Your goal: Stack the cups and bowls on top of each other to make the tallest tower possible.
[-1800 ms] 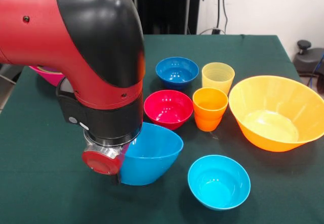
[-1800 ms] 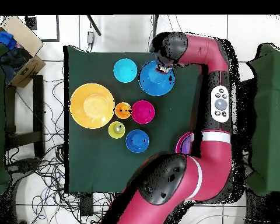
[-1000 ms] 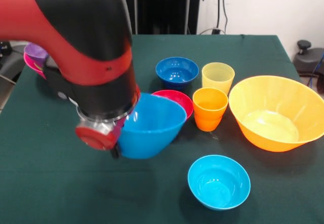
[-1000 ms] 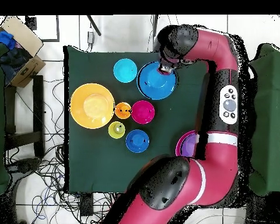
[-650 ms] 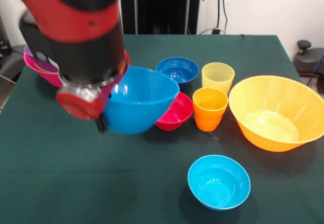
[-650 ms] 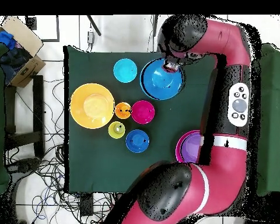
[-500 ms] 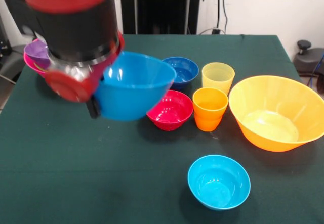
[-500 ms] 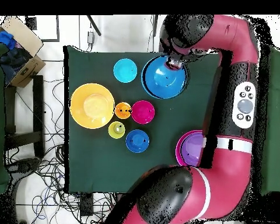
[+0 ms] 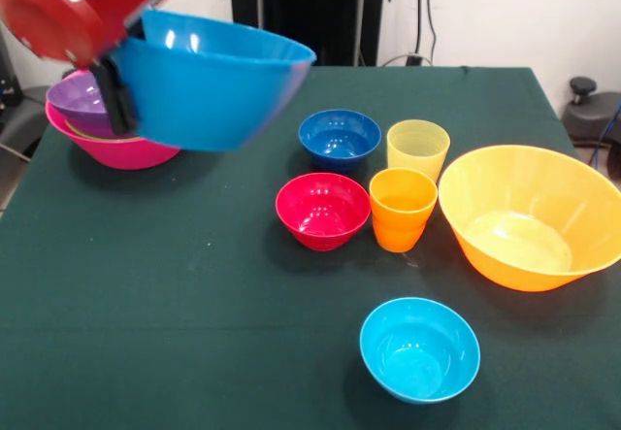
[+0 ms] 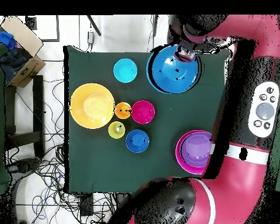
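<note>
The gripper [image 9: 121,100] is clamped on the rim of the sky blue bowl [image 9: 209,85], holding it high above the green table [image 9: 194,333] with its mouth tipped slightly. In the front view the tower [image 9: 107,124], a pink bowl with a purple one nested on top, sits just behind and below the carried bowl. Judging by that, the carried bowl needs to travel toward the tower and level out before it can nest there.
</note>
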Tool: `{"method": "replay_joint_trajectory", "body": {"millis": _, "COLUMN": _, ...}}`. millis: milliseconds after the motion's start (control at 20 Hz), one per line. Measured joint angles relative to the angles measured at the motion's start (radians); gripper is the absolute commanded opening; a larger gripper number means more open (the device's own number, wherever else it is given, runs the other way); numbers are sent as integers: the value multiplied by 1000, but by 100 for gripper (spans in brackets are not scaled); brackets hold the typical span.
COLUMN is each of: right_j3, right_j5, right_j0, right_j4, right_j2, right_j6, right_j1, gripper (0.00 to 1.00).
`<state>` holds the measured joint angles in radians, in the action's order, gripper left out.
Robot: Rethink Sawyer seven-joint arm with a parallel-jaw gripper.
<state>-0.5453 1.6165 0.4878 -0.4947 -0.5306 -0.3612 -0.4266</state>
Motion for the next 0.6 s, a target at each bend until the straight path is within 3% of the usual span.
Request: {"method": "replay_joint_trajectory", "body": {"millis": 600, "right_j3": -6, "right_j5": 0, "right_j0": 17, "right_j4": -40, "right_j2": 33, "right_j6": 0, "right_j1": -29, "gripper": 0}}
